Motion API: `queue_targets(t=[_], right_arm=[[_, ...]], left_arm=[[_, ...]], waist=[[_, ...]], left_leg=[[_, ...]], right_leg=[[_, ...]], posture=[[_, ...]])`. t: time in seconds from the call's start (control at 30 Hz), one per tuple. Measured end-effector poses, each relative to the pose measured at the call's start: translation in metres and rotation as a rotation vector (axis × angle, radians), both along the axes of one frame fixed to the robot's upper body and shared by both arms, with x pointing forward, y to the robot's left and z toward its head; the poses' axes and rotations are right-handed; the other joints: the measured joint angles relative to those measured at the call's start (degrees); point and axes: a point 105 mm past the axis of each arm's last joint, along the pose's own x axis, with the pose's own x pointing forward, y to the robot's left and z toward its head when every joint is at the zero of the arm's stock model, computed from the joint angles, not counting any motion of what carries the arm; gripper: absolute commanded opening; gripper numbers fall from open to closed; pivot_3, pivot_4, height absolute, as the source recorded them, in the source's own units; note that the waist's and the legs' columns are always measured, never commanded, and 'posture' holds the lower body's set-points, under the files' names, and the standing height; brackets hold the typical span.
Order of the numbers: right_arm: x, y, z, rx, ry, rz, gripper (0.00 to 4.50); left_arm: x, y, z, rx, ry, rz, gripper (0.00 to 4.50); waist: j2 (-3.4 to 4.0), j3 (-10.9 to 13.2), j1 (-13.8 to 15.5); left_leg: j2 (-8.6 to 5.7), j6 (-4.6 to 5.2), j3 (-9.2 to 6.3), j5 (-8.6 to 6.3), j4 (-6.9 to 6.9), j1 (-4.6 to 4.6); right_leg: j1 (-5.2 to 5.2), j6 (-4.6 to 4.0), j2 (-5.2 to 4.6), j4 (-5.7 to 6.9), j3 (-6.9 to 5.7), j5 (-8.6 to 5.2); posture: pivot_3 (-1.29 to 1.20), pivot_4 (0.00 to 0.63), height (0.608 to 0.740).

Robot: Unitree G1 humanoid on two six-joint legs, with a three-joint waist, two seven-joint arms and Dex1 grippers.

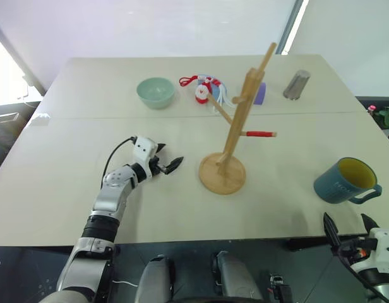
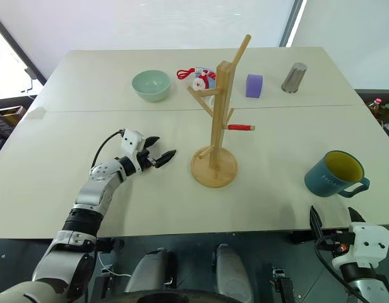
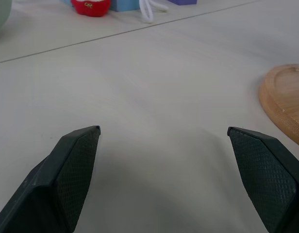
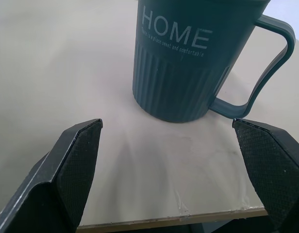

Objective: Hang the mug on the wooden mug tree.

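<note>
Ribbed teal ceramic mug [image 4: 188, 63] upright nr table edge, smooth wooden mug tree [image 2: 216, 126] apart; both grippers [image 1: 171, 165] [image 2: 336, 218] agape, empty.

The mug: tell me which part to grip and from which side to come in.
Grip the mug by its ribbed body, coming level from the near table edge, where the open right gripper already faces it. It stands upright, with its loop handle sticking out to the robot's right; a body grip probably leaves that loop free for a peg of the wooden mug tree.
</note>
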Motion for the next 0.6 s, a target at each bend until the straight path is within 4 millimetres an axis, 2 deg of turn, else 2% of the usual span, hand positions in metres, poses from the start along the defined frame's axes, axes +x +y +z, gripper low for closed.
queue_targets(t=[0.43,0.6], right_arm=[[0.004,0.001,0.001,-0.006,-0.011,0.005,4.45],[0.002,0.0,-0.001,-0.003,0.001,0.003,4.45]], left_arm=[[-0.002,0.002,0.0,0.001,0.007,-0.007,4.5],[-0.016,0.001,0.002,-0.024,-0.005,-0.079,4.5]], waist=[[0.0,-0.01,-0.01],[0.02,-0.02,-0.03]], left_leg=[[-0.02,0.0,0.0,0.0,0.01,0.0],[-0.01,0.0,0.0,0.0,0.01,0.0]], right_leg=[[0.0,0.01,0.02,0.01,0.0,0.01],[0.0,0.01,0.01,0.02,0.01,0.0]], posture=[[0.0,0.15,0.74],[0.0,0.15,0.74]])
